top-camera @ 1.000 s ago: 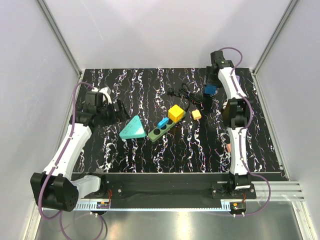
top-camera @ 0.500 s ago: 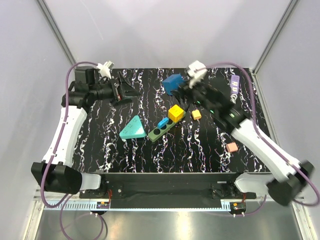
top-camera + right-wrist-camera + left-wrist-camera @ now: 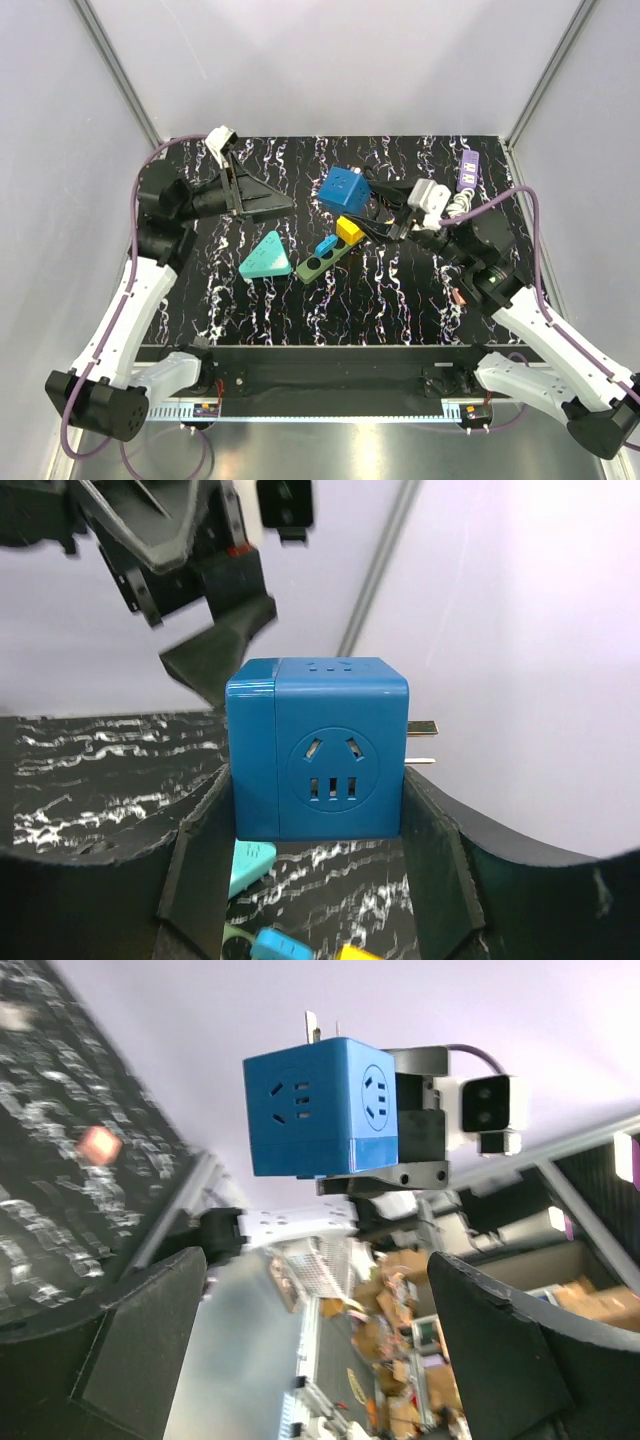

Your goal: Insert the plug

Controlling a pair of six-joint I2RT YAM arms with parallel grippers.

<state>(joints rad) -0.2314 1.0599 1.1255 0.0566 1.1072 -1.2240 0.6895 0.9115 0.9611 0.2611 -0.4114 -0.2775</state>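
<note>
Within the last second the right arm has swung in from the far right corner, and it now carries the cube (image 3: 342,187) in the air above the middle of the table, behind the green strip (image 3: 322,260). The right gripper (image 3: 320,825) is clamped on the cube's two sides, with the prongs sticking out free to one side. The left arm has also risen from the left of the table. The left gripper (image 3: 315,1290) now points at the cube with its jaws spread wide, holding nothing, and stands near the cube but apart from it.

We judge this to be a handover or a regrip in mid-air, so that the prongs can be turned down towards the strip. The plug is not yet in.

We count:
- two arms
- one cube
- two strips, the green one and a purple one (image 3: 467,170) at the far right
- one yellow plug (image 3: 349,228) and one small blue plug (image 3: 326,245), both seated on the green strip
- one teal wedge (image 3: 266,257)
- one pink block (image 3: 455,297), half hidden by the right arm
- a tangle of black cable (image 3: 385,205)

The small orange block seen a moment ago no longer shows. It is probably behind the right arm, though we cannot be sure.
</note>
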